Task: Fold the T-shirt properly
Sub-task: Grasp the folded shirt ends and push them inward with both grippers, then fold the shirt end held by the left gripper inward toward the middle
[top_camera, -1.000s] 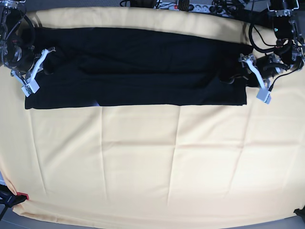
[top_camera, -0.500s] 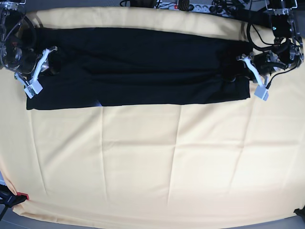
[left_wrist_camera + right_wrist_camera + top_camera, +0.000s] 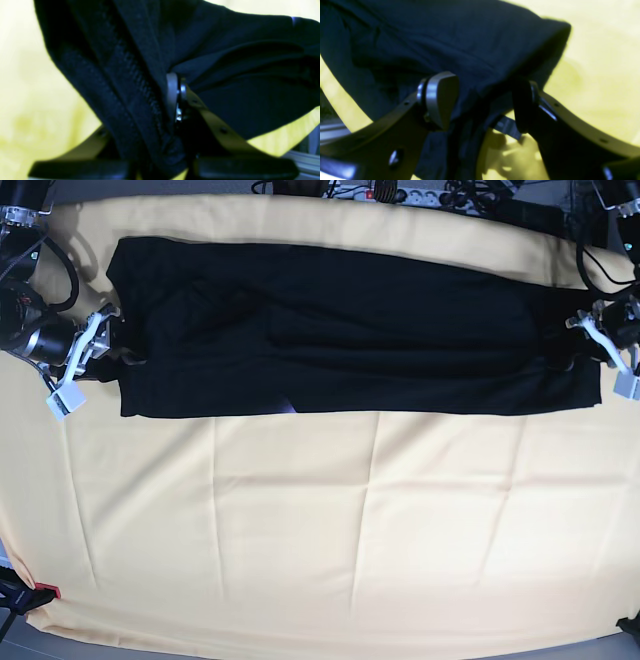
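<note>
The black T-shirt [image 3: 330,330] lies plain side up as a long folded band across the far part of the pale yellow cloth [image 3: 320,520]. My left gripper [image 3: 598,350] is at the band's right end. In the left wrist view the left gripper [image 3: 176,82] is shut on bunched black fabric [image 3: 250,95] with a stitched hem. My right gripper [image 3: 98,345] is at the band's left end. In the right wrist view the right gripper [image 3: 482,100] has its jaws apart, and a fold of the shirt [image 3: 445,37] drapes between them.
A power strip and cables [image 3: 400,192] lie along the far edge behind the cloth. A small red and black object [image 3: 40,592] sits at the near left corner. The yellow cloth shows creases across its near half.
The left gripper has moved towards the view's right with the shirt's end. The whole band has slid that way and stretched flatter. The right gripper has stayed near the left end.
</note>
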{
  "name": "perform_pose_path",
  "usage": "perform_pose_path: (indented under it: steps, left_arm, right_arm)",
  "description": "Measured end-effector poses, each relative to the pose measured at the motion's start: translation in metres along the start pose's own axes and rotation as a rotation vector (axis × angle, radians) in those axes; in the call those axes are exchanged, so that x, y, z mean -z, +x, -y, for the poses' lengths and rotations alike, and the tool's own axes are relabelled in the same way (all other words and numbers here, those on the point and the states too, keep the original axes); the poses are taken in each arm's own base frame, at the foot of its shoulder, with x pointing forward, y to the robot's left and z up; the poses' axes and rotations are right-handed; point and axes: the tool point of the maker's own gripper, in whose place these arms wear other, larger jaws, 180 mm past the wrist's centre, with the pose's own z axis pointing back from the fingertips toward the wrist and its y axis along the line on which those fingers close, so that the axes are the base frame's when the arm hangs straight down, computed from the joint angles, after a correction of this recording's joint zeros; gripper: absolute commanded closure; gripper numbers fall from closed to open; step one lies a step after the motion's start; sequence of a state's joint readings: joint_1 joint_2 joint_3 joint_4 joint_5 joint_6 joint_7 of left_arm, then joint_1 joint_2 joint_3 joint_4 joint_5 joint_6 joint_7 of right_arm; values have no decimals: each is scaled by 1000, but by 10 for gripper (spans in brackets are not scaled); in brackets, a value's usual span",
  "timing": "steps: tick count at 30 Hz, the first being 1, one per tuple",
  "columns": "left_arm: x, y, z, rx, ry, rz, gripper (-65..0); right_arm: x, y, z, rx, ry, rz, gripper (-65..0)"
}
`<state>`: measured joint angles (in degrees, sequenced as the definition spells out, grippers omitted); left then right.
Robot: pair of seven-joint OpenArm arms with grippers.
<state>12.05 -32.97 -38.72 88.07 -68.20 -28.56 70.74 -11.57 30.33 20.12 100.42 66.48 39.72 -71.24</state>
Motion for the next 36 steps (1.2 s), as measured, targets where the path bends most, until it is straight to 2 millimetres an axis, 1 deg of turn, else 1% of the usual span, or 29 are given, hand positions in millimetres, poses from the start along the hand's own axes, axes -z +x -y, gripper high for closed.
perform_pose_path:
  steps: [1,3,4,7,10,14,18,23,28,29,32,33,34,36]
  left_arm:
    - [-2,1,8,-30,-45,-7,0]
    - [-4,2,32,-15,-179,3,0]
    - [-5,1,40,-18,-223,8,0]
    - [0,-11,45,-24,-237,-5,0]
    - [9,-16,58,-51,-268,16,0]
    - [20,-14,88,-53,-332,83,0]
    - [34,-12,121,-12,-417,140,0]
    - [58,-15,170,63,-571,171,0]
    - [71,-17,197,67,-655,157,0]
    - [73,-17,202,70,-671,155,-34]
    - [77,-19,212,74,-702,143,-329]
    - [77,-18,215,71,-710,151,-390]
    - [78,-18,217,72,-716,149,-410]
    - [79,-18,217,58,-717,139,-410]
  right_arm:
    - [0,0,0,1,1,0,-401]
    - [1,-4,-2,9,5,-6,-401]
    - [3,-6,-4,16,9,-4,-401]
    - [10,-13,-7,33,5,-14,-401]
    - [17,-16,-8,41,-10,-14,-401]
    - [24,-17,-15,62,3,-2,-401]
    - [32,-16,-24,86,27,21,-401]
    - [31,-18,-22,81,15,10,-401]
    - [32,-18,-22,81,17,11,-401]
    - [32,-18,-22,81,17,11,-401]
    - [32,-18,-22,81,17,11,-401]
    - [32,-18,-22,81,17,11,-401]
    - [32,-18,-22,81,18,11,-401]
    - [32,-18,-22,81,17,11,-401]
